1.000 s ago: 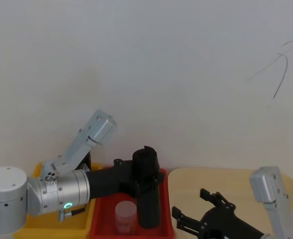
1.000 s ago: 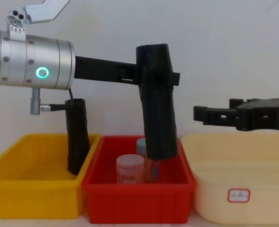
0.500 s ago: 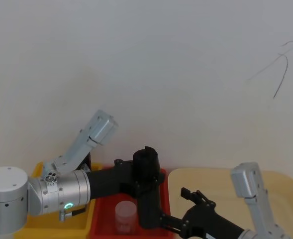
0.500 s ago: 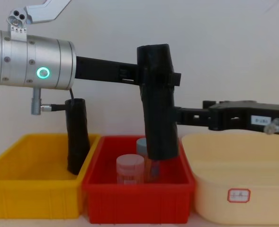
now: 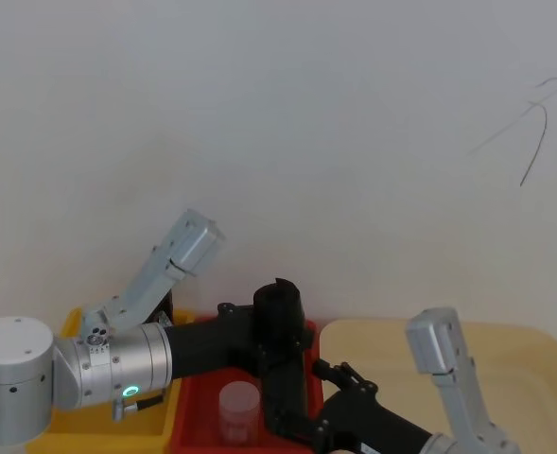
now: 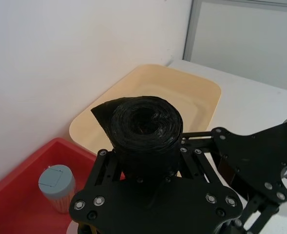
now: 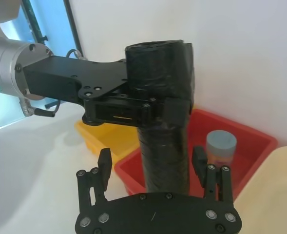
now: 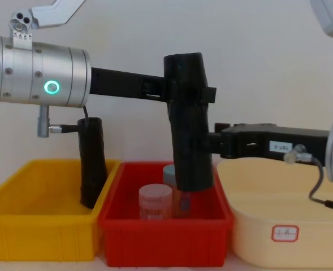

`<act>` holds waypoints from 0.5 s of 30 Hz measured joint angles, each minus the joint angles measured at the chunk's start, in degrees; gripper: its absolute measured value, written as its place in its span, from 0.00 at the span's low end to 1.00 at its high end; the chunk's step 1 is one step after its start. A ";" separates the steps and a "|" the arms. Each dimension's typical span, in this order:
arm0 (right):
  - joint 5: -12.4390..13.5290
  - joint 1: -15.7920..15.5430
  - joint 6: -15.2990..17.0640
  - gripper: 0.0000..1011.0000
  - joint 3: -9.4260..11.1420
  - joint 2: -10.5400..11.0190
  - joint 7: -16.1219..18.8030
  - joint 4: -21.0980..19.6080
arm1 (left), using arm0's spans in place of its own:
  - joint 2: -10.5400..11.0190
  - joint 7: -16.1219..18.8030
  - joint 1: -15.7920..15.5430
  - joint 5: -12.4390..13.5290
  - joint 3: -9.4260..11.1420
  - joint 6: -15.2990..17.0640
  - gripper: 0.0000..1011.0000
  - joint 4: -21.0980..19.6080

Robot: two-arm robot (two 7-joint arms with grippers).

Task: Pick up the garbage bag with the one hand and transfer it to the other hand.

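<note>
Left gripper [image 8: 190, 93] clamping matte rolled garbage bag [image 8: 189, 124], right gripper [image 7: 154, 158] spread

We see white table top [image 7: 21, 180], plain and smooth. Three containers stand directly on it, in one row, side by side. At robot's left: yellow bin [image 8: 42, 237], low, rectangular. In middle: red bin [image 8: 160, 245], same shape; its wall close against yellow one, touching or not we cannot tell. At robot's right: cream tub [image 8: 319, 226], rounded corners, just beside red bin. On tub front wall: small white label [image 8: 285, 232] with red border, print too small to read. In left wrist view, table top runs on past tub.
</note>
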 joint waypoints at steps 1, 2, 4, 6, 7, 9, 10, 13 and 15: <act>0.05 0.15 -0.06 0.99 -0.15 -0.09 0.08 0.17 | 0.00 0.00 0.00 0.00 0.00 0.00 0.44 0.00; 0.13 0.43 -0.12 0.99 -0.39 -0.26 0.21 0.50 | 0.01 0.00 0.00 0.00 0.00 0.00 0.44 0.00; 0.19 0.77 -0.19 0.99 -0.64 -0.45 0.35 0.91 | 0.00 0.00 0.00 0.00 0.00 0.00 0.44 0.00; 0.32 1.16 -0.28 0.99 -0.93 -0.69 0.50 1.41 | 0.01 0.00 0.00 0.00 0.00 0.00 0.44 0.00; 0.35 1.32 -0.30 0.99 -1.05 -0.80 0.53 1.65 | 0.01 0.00 0.00 0.00 0.00 0.00 0.44 0.00; 0.48 1.65 -0.42 0.99 -1.32 -1.04 0.58 2.27 | 0.01 0.01 0.00 0.01 0.00 0.00 0.44 0.00; 0.53 1.75 -0.48 0.99 -1.38 -1.11 0.59 2.48 | 0.01 0.01 0.00 0.01 0.00 0.00 0.44 0.00; 0.70 2.22 -0.71 0.99 -1.61 -1.44 0.59 3.40 | 0.00 0.01 0.00 0.01 -0.01 0.00 0.44 0.00; 0.81 2.56 -0.90 0.99 -1.71 -1.67 0.58 4.08 | -0.01 0.00 0.00 0.01 0.00 0.00 0.44 0.00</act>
